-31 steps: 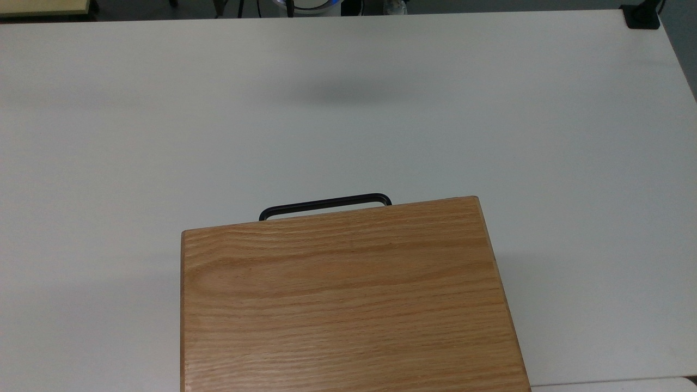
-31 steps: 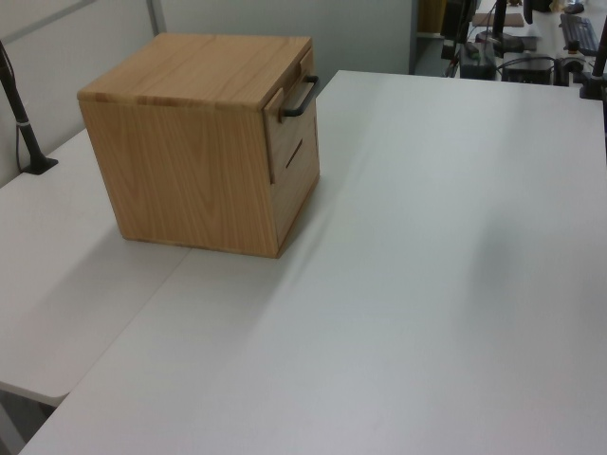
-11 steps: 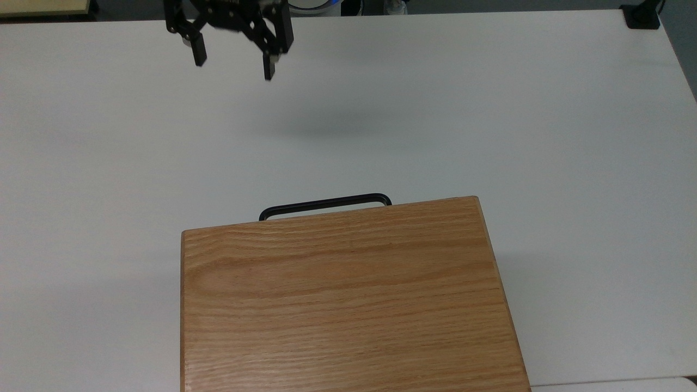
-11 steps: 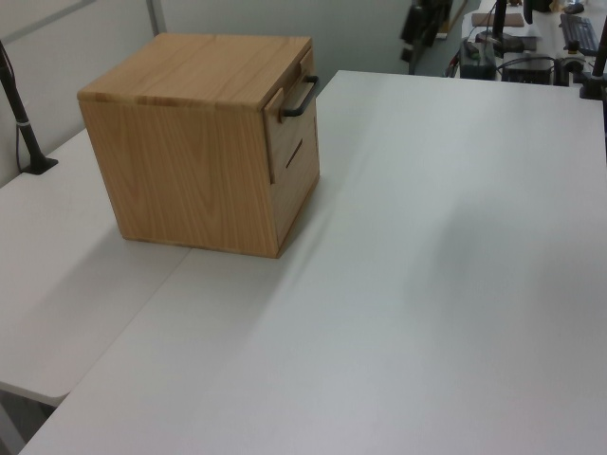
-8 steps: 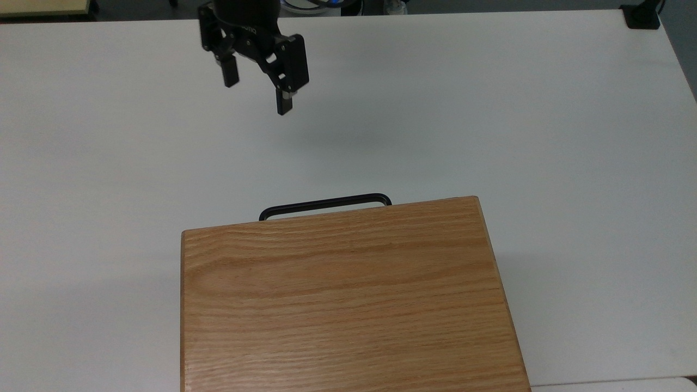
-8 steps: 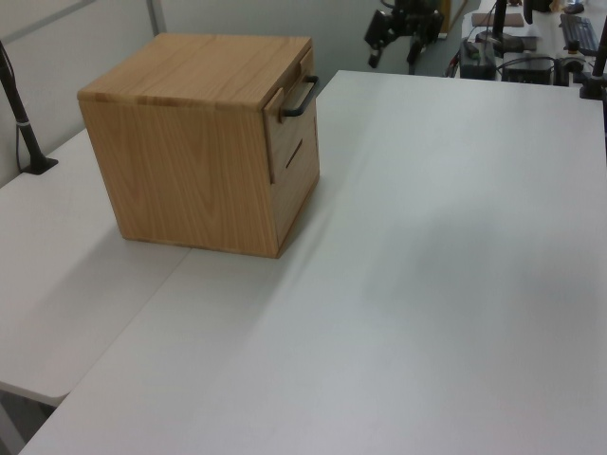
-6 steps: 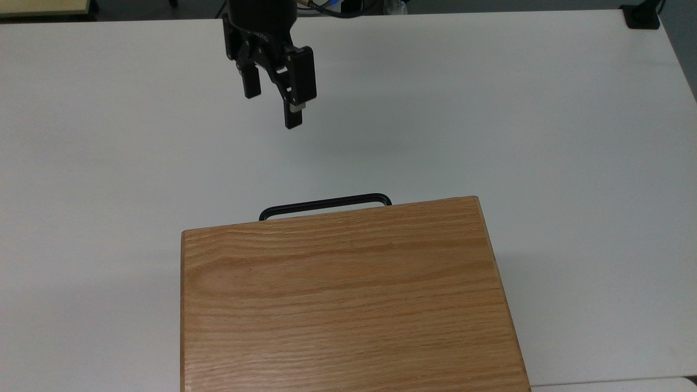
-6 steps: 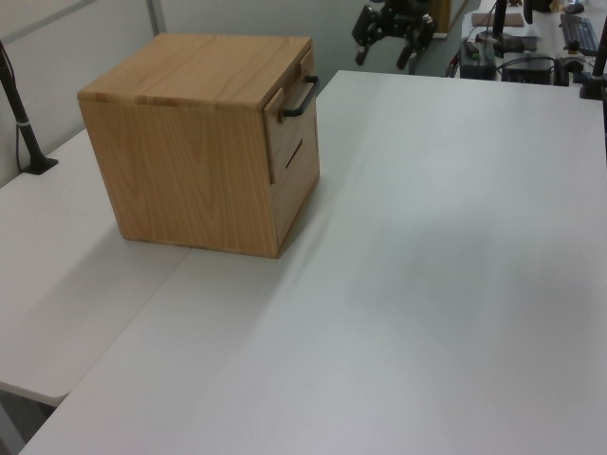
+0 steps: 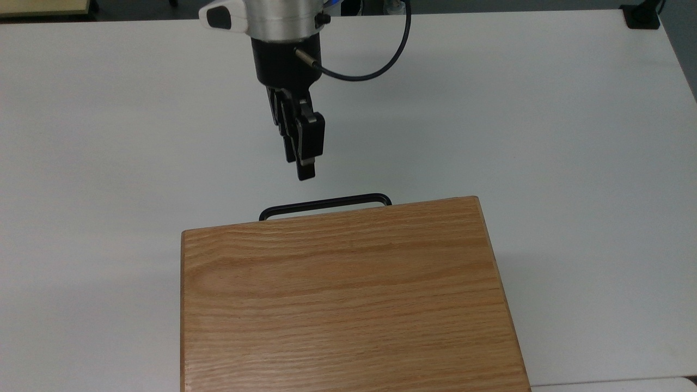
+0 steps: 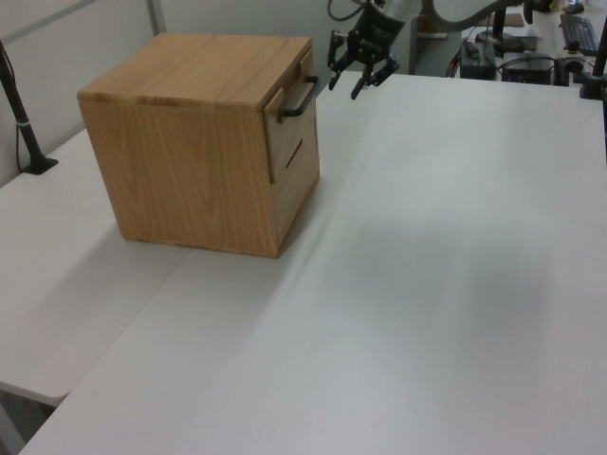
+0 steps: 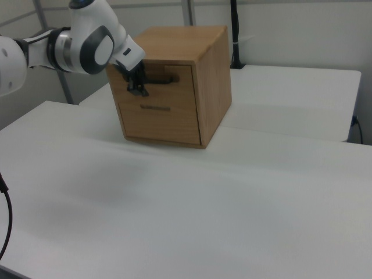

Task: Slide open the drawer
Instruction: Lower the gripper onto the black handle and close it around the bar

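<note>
In the lower middle of the top view stands the cabinet (image 9: 348,299), its broad grained top facing the camera, on the white bench (image 9: 544,136). The drawer (image 10: 289,128) sits at the top of the cabinet's front, pushed in, and its thin black handle (image 9: 325,206) juts out past the cabinet's upper edge in the top view. The pincer (image 9: 300,169) hangs just above that handle in the top view, near the middle of the frame, its tips pointing down the frame toward the bar and apart from it. In the left view the pincer (image 10: 352,81) is in the upper middle, just to the right of the handle (image 10: 300,98), with its two fingers spread apart and nothing between them. In the right view the pincer (image 11: 138,88) lies in the upper left, in front of the drawer (image 11: 160,78) face, by the left end of the handle (image 11: 160,82). Whether it touches the bar there I cannot tell.
</note>
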{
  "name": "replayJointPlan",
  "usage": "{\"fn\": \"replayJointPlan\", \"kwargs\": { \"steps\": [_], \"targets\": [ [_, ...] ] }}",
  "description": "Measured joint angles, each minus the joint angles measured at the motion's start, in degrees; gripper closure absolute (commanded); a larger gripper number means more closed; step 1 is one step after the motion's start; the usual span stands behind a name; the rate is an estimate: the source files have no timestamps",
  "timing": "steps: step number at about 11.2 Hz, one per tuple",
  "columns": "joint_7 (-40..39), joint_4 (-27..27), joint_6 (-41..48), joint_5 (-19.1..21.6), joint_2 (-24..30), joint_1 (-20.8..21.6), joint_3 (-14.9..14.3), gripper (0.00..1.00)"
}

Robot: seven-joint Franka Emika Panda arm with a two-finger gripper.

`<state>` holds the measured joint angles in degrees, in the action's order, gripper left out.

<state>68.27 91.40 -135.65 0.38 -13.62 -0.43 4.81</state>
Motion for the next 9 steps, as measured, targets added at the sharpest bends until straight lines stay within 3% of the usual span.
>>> {"fn": "replayJointPlan", "kwargs": {
  "steps": [3,9],
  "targets": [
    [0.6,-1.1,-2.5,4.9,-1.5,-1.2,-0.1,0.51],
    [0.8,-4.4,-5.0,7.5,-5.0,-2.5,-0.2,0.50]
  ]
}}
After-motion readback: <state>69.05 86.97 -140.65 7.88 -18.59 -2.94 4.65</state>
